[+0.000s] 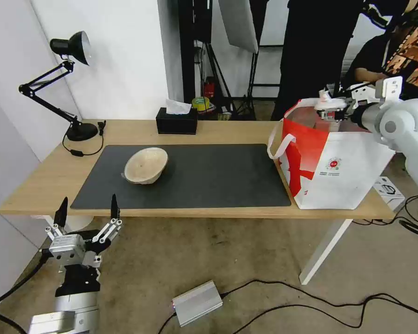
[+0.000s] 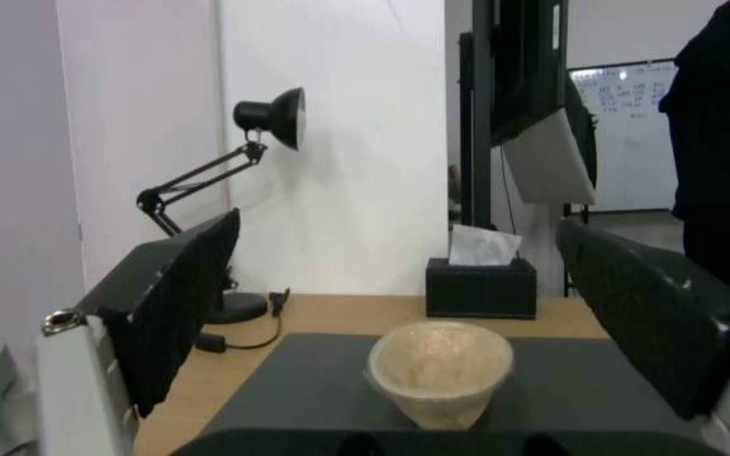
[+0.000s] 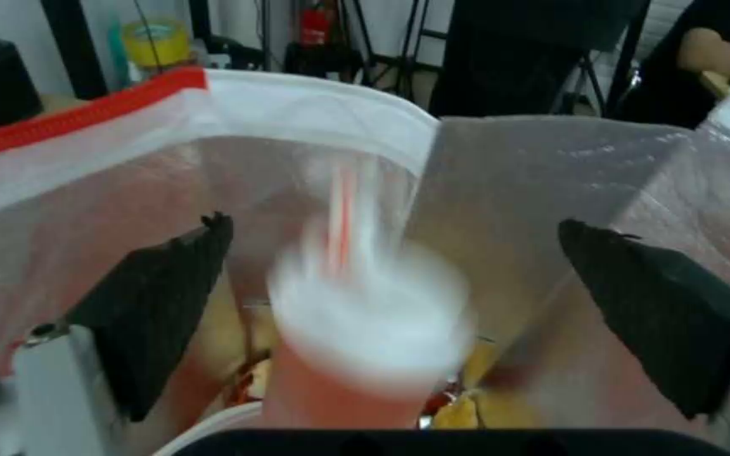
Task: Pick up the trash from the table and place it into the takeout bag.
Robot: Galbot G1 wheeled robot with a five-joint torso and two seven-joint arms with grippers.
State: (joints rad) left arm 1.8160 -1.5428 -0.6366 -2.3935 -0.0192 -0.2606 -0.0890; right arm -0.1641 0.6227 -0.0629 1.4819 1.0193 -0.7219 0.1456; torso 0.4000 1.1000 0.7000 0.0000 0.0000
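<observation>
A beige shallow bowl (image 1: pixel 146 165) stands upright on the dark grey mat (image 1: pixel 209 181) of the light-wood table (image 1: pixel 227 132). My left gripper (image 1: pixel 88 206) is held open above table height, in front of the table's front edge, facing the bowl (image 2: pixel 440 367) from a distance. The red-and-white takeout bag (image 1: pixel 334 162) stands on the table's right end. My right gripper (image 1: pixel 332 105) is over its mouth, open. Inside the foil-lined bag (image 3: pixel 298 114), the red cup with a white lid (image 3: pixel 365 316) shows blurred between the spread fingers (image 3: pixel 162 297) of my right gripper (image 3: pixel 395 225), touching neither.
A black desk lamp (image 1: pixel 69 46) stands at the table's back left and a black tissue box (image 1: pixel 176 121) at the back middle. A silver box (image 1: pixel 197 302) and cables lie on the floor in front. A person stands behind the bag.
</observation>
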